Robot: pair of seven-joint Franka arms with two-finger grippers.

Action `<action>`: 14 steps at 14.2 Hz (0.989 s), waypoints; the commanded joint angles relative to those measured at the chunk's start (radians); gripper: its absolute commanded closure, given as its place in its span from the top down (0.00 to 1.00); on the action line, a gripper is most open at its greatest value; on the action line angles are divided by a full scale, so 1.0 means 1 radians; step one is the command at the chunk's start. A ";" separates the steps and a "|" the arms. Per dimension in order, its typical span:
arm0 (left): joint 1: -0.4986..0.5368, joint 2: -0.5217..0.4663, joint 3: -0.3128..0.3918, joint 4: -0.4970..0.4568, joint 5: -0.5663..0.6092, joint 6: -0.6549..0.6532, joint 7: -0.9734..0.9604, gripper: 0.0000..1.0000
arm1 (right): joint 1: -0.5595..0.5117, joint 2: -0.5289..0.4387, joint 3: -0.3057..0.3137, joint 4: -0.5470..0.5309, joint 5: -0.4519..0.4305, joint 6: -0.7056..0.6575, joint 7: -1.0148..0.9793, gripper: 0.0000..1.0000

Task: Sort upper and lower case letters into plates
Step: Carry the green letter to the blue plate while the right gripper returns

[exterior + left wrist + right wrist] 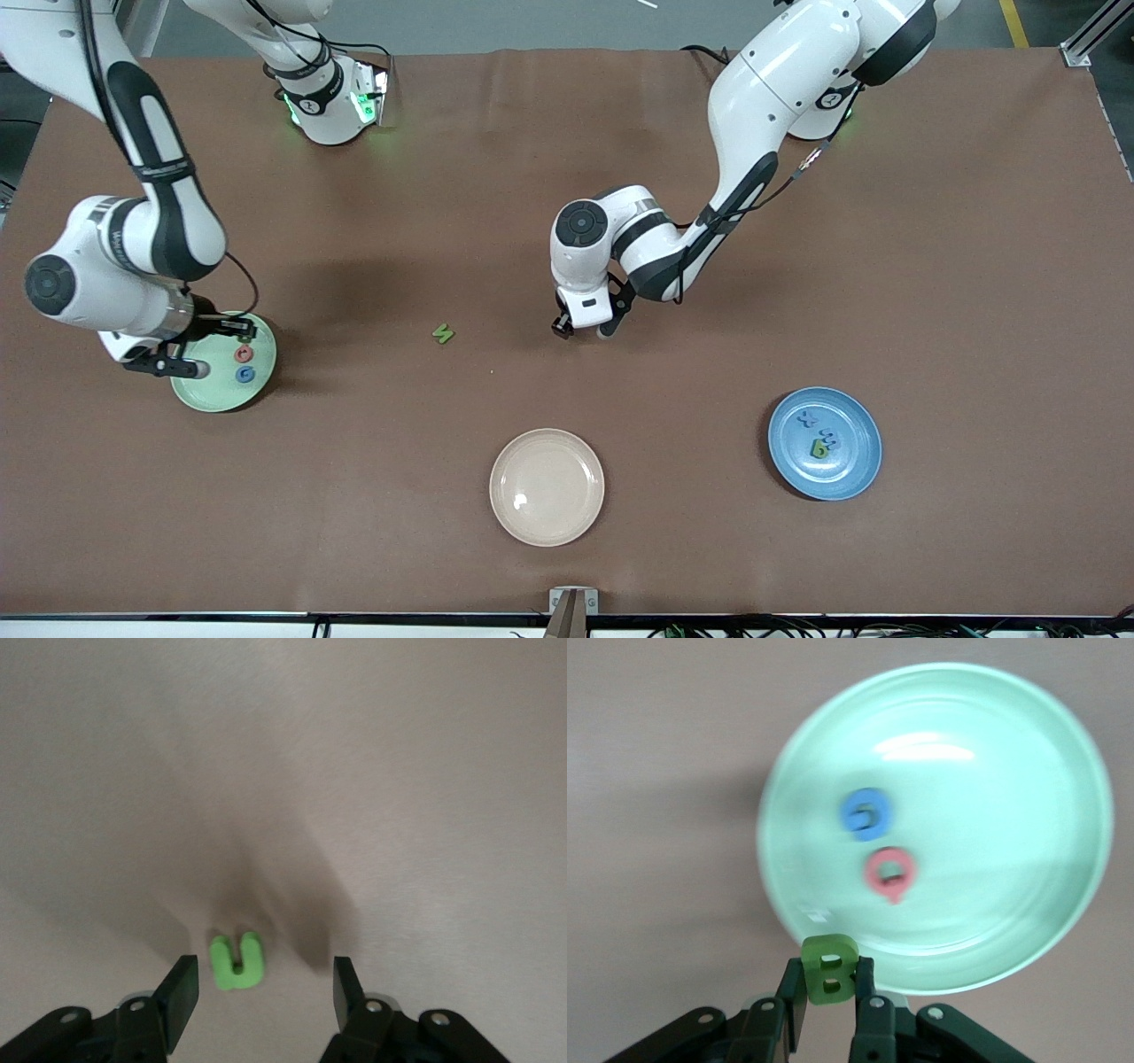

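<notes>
Mint green, the plate (pixel 1063 930) at the right arm's end of the desk (pixel 930 266) carries a blue letter (pixel 865 812) and a pinkish-red letter (pixel 890 872), lying near each other. The right claw (pixel 829 997) hangs over this plate's rim, clamped on a green B (pixel 829 967). The left claw (pixel 262 992) is low over the bare middle of the desk, its fingers apart on either side of a small green n-shaped letter (pixel 236 960) lying flat. A green N (pixel 443 333) lies alone on the desk between the arms. The blue plate (pixel 855 474) holds three letters, and the beige plate (pixel 547 486) sits nearest the front camera.
</notes>
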 commanded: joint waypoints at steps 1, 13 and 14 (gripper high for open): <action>-0.013 -0.012 0.012 -0.025 0.012 -0.005 -0.054 0.69 | -0.094 0.066 0.022 0.011 -0.015 0.059 -0.121 0.09; 0.007 -0.034 0.014 -0.028 0.032 -0.014 -0.044 0.01 | -0.041 0.010 0.028 0.028 -0.012 -0.046 -0.019 0.92; 0.019 -0.049 0.017 -0.023 0.046 -0.014 -0.030 0.01 | 0.017 -0.034 0.028 0.030 -0.012 -0.091 0.087 0.97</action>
